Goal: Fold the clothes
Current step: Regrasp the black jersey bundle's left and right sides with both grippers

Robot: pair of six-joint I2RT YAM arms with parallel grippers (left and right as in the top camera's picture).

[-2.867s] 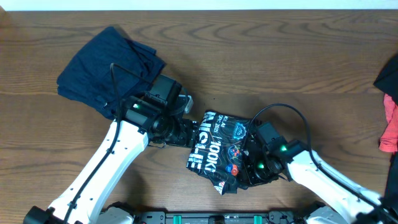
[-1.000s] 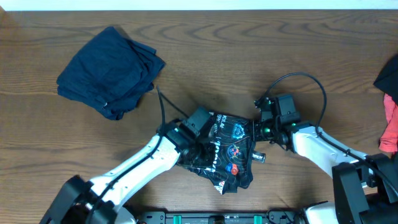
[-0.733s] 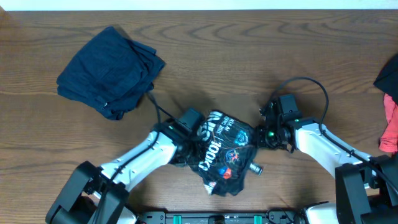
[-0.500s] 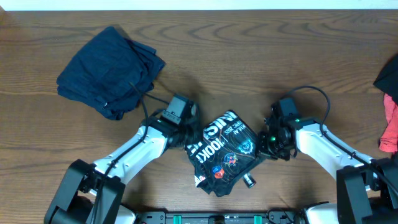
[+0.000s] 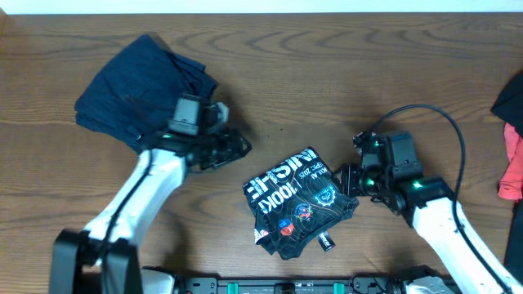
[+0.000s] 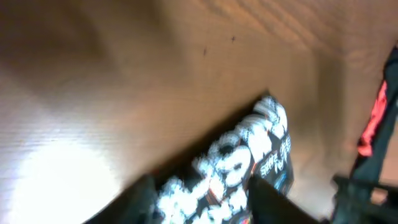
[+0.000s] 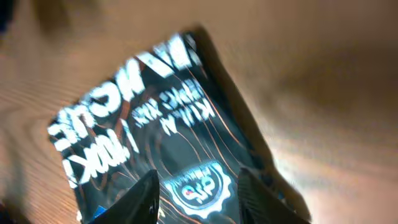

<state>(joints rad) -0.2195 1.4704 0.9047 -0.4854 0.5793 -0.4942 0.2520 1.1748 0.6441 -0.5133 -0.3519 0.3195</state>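
Note:
The clothes, a black jersey with white lettering and coloured logos, lie as a compact folded bundle on the wooden table, front centre. My left gripper is up and left of it, apart from the cloth and open. In the blurred left wrist view its fingers frame the lettering of the clothes from a distance. Over the bundle's right edge, my right gripper is open. The right wrist view has the round logo of the clothes between its spread fingers, with nothing pinched.
A folded dark navy garment lies at the back left, just behind the left arm. Black and red clothes hang over the table's right edge. The table's far edge runs along the top.
Both grippers have opened and let go of the jersey. The left arm moved towards the table's far edge, the right arm too and slightly right. The bundle turned and settled flat.

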